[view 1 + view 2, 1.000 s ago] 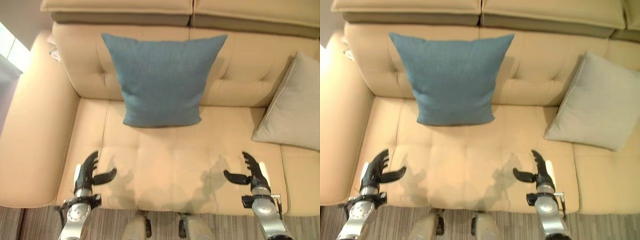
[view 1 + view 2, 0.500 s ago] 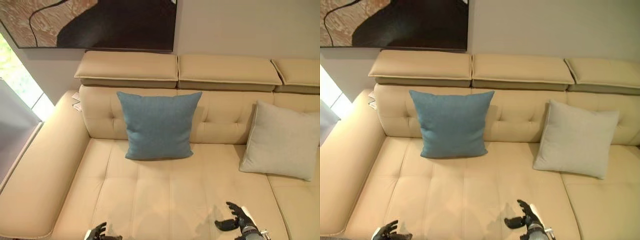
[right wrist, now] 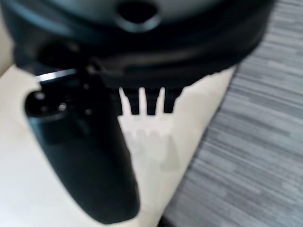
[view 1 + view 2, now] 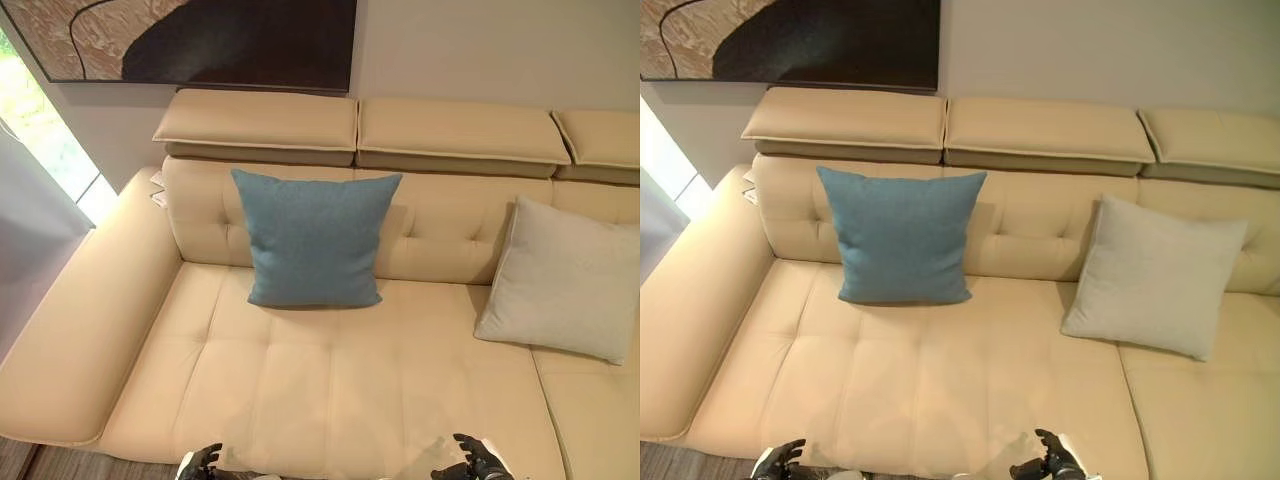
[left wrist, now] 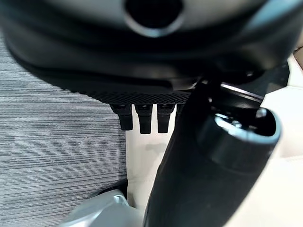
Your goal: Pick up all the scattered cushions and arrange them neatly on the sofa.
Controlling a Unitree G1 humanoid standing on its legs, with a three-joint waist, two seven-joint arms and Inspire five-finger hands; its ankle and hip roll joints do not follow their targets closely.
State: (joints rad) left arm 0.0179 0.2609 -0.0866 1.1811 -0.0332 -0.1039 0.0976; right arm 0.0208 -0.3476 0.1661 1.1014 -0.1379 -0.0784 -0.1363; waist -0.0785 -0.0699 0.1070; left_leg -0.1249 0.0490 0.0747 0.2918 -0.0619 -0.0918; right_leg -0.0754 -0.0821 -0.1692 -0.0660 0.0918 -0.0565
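Observation:
A blue cushion [image 4: 313, 238] leans upright against the backrest of the beige sofa [image 4: 330, 380], left of the middle. A light grey cushion [image 4: 565, 280] leans against the backrest further right, a little tilted. My left hand [image 4: 198, 463] shows at the bottom edge over the seat's front, fingers relaxed and holding nothing. My right hand [image 4: 474, 461] is at the bottom right, also open and empty. In the wrist views my fingers [image 5: 142, 117] and fingers [image 3: 142, 101] hang straight over the seat edge [image 3: 151, 146].
A dark framed picture [image 4: 200, 40] hangs on the wall above the headrests. The sofa's left armrest [image 4: 80, 320] runs forward beside a bright window [image 4: 40, 130]. Grey striped carpet [image 5: 52, 151] lies in front of the sofa.
The camera has tilted up and back, so more of the sofa and part of the wall picture now show. Both hands have dropped to the bottom edge, still open. The cushions have not moved.

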